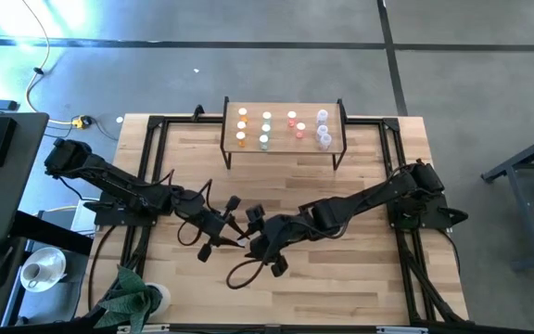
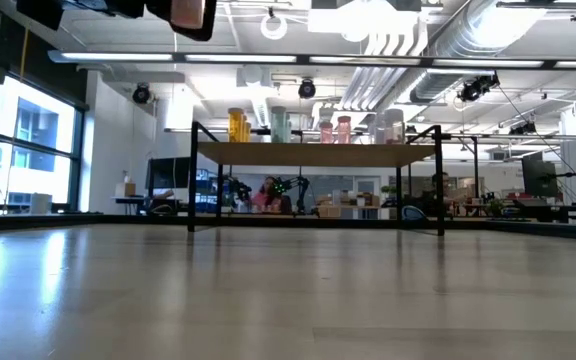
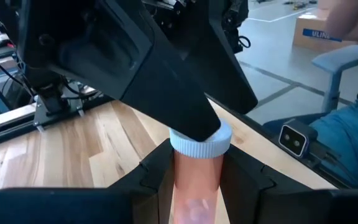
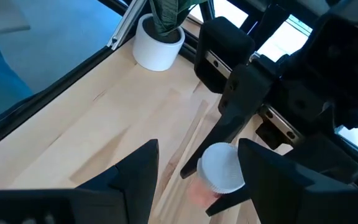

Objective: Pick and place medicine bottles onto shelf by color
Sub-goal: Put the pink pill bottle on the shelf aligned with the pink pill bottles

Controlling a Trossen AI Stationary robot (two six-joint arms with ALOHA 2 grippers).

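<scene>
Pink bottle (image 3: 196, 180) is pinched in the left gripper (image 3: 194, 186) above the table's middle, while the right gripper (image 4: 197, 168) straddles its cap with fingers spread: apparently a handover. Next, the right must close before the left lets go. The high and low views show the shelf (image 1: 284, 113) by the far edge, bottles in colour rows.

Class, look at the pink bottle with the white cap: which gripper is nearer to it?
Left. The left gripper is shut on the pink bottle; the right gripper is open around its cap.
</scene>
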